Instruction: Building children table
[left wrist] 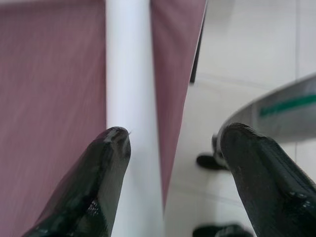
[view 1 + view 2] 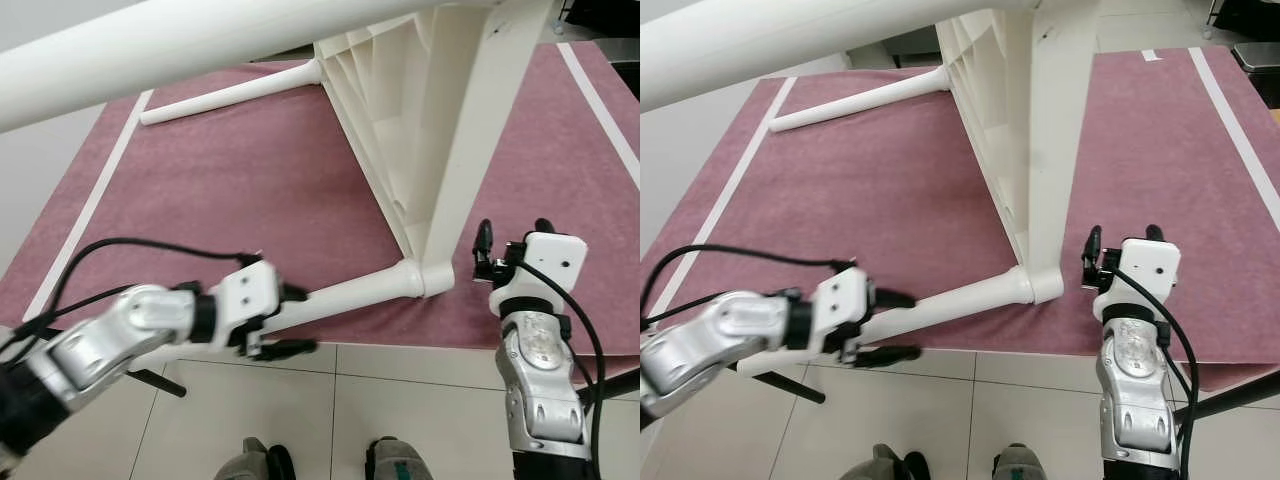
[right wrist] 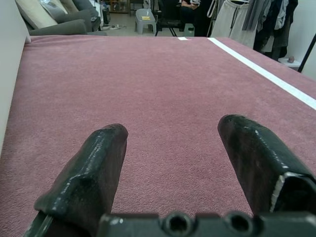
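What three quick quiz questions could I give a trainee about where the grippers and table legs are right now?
1. True or false: the left gripper is shut tight on the near table leg.
2. Which gripper hovers open over the red mat, beside the table frame?
A. left
B. right
3. Fill in: the far table leg lies on the ____.

Key: 1 false, its fingers are open above the leg; 2 B, the right gripper; 3 mat.
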Tool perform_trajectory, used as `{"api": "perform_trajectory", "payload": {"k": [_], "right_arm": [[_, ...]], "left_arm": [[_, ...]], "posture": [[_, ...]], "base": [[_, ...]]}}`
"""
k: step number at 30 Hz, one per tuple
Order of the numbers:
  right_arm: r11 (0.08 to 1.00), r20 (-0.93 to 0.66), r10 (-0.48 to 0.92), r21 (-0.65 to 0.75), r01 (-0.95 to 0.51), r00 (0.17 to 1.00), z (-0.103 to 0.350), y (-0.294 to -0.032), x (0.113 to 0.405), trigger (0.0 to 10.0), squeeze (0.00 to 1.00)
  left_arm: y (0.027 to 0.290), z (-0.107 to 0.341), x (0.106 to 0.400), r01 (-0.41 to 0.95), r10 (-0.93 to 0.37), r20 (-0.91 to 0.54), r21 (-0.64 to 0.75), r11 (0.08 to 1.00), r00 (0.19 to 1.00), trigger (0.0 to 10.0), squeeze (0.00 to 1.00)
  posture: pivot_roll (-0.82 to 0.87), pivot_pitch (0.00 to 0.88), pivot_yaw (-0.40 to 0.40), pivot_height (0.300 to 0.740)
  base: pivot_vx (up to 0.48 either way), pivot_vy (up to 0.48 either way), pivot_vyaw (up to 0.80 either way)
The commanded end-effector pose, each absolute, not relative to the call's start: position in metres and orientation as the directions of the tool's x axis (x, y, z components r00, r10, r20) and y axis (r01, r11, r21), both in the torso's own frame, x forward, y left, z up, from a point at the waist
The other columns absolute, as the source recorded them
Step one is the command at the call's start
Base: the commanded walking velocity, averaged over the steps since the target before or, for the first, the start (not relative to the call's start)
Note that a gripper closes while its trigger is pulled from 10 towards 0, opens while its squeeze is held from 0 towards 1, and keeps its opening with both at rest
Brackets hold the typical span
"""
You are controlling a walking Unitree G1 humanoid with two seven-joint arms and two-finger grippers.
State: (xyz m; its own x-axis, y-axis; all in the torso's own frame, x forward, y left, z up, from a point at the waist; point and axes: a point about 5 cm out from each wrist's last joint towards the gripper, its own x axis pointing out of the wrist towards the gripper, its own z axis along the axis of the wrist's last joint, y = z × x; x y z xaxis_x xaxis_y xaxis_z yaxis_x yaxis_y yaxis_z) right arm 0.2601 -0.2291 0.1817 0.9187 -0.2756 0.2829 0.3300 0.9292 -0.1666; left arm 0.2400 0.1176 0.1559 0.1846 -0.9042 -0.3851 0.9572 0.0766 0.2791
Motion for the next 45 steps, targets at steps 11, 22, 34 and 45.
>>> {"api": "perform_trajectory", "payload": {"k": [11, 22, 34, 45], "right_arm": [[0.919, 0.125, 0.041, -0.395, 0.011, 0.991, 0.165, -0.228, 0.226, 10.0, 0.0], [0.882, 0.065, 0.05, -0.472, -0.013, 0.997, 0.173, -0.258, 0.21, 10.0, 0.0], [0.88, 0.027, 0.196, -0.445, -0.164, 0.98, 0.182, -0.244, 0.205, 10.0, 0.0], [0.844, -0.057, 0.306, -0.446, -0.298, 0.95, 0.182, -0.239, 0.194, 10.0, 0.0]], "left_arm": [[0.143, 0.152, 0.257, 0.91, -0.844, -0.418, 0.376, 0.176, 0.336, 10.0, 0.0], [0.149, 0.135, 0.249, 0.952, -0.833, -0.491, 0.278, 0.126, 0.254, 10.0, 0.0], [0.155, 0.121, 0.266, 0.945, -0.773, -0.564, 0.297, 0.137, 0.289, 8.4, 0.0], [0.156, 0.124, 0.277, 0.938, -0.771, -0.562, 0.321, 0.131, 0.299, 0.0, 0.0]], "posture": [[-0.13, 0.159, 0.129, 0.74], [-0.15, 0.166, 0.137, 0.74], [-0.15, 0.162, 0.143, 0.74], [-0.16, 0.161, 0.146, 0.74]], "base": [[0.0, 0.0, 0.0], [0.0, 0.0, 0.0], [0.0, 0.0, 0.0], [0.0, 0.0, 0.0]]}}
